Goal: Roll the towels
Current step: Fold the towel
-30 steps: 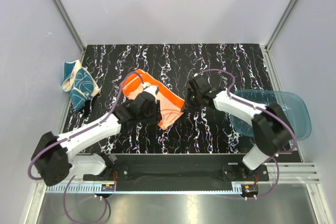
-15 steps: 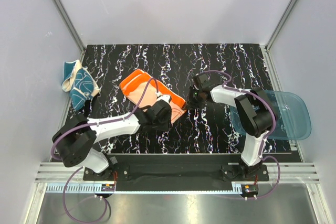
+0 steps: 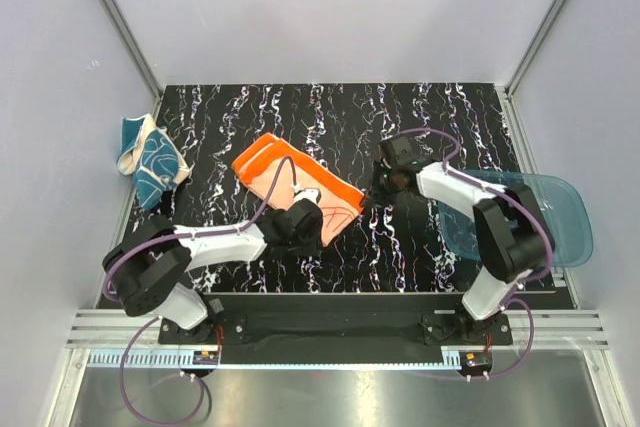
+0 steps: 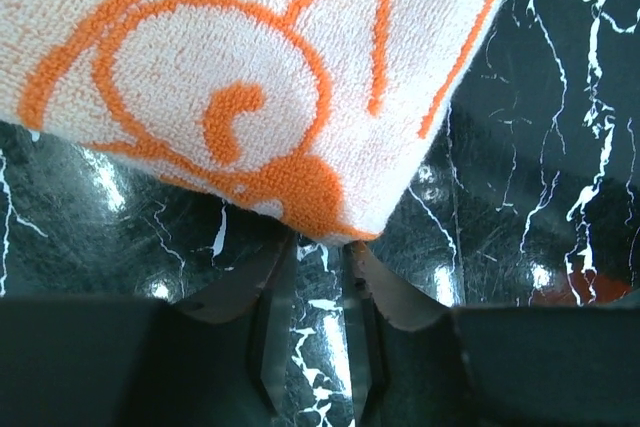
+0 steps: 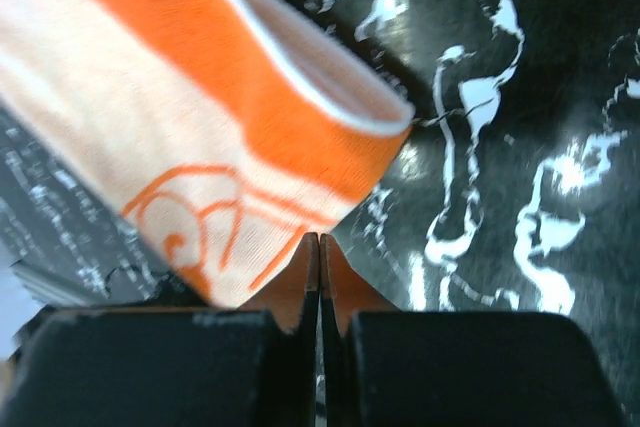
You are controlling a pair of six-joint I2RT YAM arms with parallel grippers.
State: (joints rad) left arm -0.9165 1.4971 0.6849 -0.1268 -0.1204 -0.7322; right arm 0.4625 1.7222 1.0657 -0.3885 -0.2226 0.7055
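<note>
Your left gripper (image 4: pixel 322 247) has its fingers narrowly parted at the 6 o'clock corner of the orange towel (image 3: pixel 262 162); you cannot confirm a grip. Your right gripper (image 5: pixel 318 247), fingers pressed together and empty, sits at its 3 o'clock. The teal towel (image 3: pixel 152 162) lies bunched at the table's (image 3: pixel 440 117) 10 o'clock

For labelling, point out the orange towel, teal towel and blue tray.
orange towel (image 3: pixel 262 161): top view, orange end.
teal towel (image 3: pixel 155 167): top view, its middle.
blue tray (image 3: pixel 562 213): top view, right side.

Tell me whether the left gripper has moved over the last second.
Yes. In the top view the left gripper has come closer to the table's near edge and farther right of the teal towel, which lies unmoved.
</note>
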